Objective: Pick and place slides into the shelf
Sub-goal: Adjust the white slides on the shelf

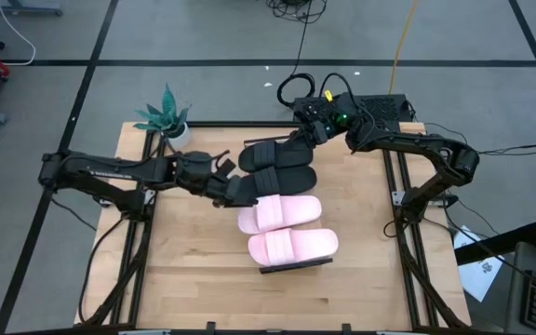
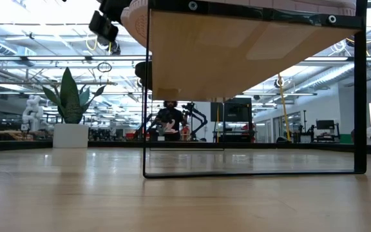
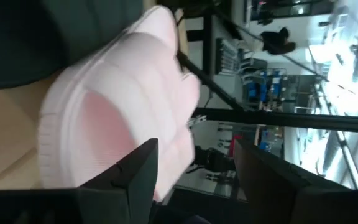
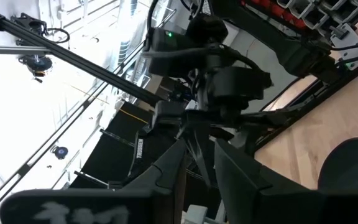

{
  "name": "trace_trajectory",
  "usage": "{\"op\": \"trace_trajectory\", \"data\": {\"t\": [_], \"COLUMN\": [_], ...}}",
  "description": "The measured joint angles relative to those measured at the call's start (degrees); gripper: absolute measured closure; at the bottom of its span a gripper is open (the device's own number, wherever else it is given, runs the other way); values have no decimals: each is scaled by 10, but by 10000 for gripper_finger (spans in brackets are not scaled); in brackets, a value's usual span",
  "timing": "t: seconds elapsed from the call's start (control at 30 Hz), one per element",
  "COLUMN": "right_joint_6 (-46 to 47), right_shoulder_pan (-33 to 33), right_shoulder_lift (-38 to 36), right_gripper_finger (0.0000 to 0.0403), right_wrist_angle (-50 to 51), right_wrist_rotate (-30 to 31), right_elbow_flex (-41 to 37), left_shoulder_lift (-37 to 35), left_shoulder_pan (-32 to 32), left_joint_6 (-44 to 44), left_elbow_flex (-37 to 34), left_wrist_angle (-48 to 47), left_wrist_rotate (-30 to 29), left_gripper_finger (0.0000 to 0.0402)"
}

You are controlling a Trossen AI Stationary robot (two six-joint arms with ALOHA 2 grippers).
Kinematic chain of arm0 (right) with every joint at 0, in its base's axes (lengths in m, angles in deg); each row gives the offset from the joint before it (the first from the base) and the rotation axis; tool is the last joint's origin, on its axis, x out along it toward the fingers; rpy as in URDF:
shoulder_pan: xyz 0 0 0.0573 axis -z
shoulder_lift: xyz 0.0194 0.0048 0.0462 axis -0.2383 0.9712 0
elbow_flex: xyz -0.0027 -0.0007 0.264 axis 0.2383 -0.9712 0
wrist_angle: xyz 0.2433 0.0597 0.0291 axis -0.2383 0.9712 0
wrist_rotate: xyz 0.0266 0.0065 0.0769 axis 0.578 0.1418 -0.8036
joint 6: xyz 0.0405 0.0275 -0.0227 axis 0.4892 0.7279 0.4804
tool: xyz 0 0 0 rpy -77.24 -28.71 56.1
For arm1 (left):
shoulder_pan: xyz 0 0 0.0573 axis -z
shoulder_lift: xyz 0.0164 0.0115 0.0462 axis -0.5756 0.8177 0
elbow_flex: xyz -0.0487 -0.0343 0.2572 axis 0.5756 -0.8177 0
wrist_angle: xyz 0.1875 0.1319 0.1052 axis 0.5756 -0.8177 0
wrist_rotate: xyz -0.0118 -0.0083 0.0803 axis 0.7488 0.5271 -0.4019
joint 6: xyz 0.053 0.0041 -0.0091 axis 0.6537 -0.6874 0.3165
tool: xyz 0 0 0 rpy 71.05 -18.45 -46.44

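Four slides lie side by side, soles down, on the shelf: two black and two pink. The low view shows the shelf's wooden underside inside its thin dark frame. My left gripper is open at the left end of the farther pink slide, level with it. My right gripper hovers at the far black slide's right end, slightly open and empty. My left gripper comes level from the table's left at the farther pink slide's end. One finger stands in front of the slide's side and the other is clear of it. Whether that finger touches the slide cannot be told. The slide lies flat on the shelf.
A potted plant stands at the table's far left corner, close behind my left arm. Bare wood tabletop stretches toward the near edge. Cables lie on the floor beyond the far edge.
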Motion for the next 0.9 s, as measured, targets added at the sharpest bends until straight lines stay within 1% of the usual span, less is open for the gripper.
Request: {"op": "trace_trajectory", "data": {"t": [0.13, 0.23, 0.37, 0.47, 0.7, 0.9], "right_joint_6": [0, 0, 0, 0, 0, 4], "right_shoulder_pan": [0, 0, 0, 0, 0, 0], "right_shoulder_lift": [0, 0, 0, 0, 0, 0], "right_gripper_finger": [330, 330, 330, 330, 330, 330], "right_wrist_angle": [-2, -6, -7, -7, -7, -7], "right_wrist_rotate": [0, 0, 1, 1, 2, 2], "right_elbow_flex": [0, 0, 0, 0, 0, 0], "left_shoulder_lift": [-22, -32, -32, -32, -32, -23], "left_shoulder_pan": [15, 37, 69, 88, 94, 94], "left_joint_6": [-10, -27, -55, -65, -64, -63], "left_elbow_flex": [0, 1, 0, 0, 0, 0], "left_wrist_angle": [-37, -64, -93, -97, -103, -124], "left_wrist_rotate": [-9, -30, -44, -68, -110, -116], "left_gripper_finger": [194, 194, 195, 195, 195, 195]}}
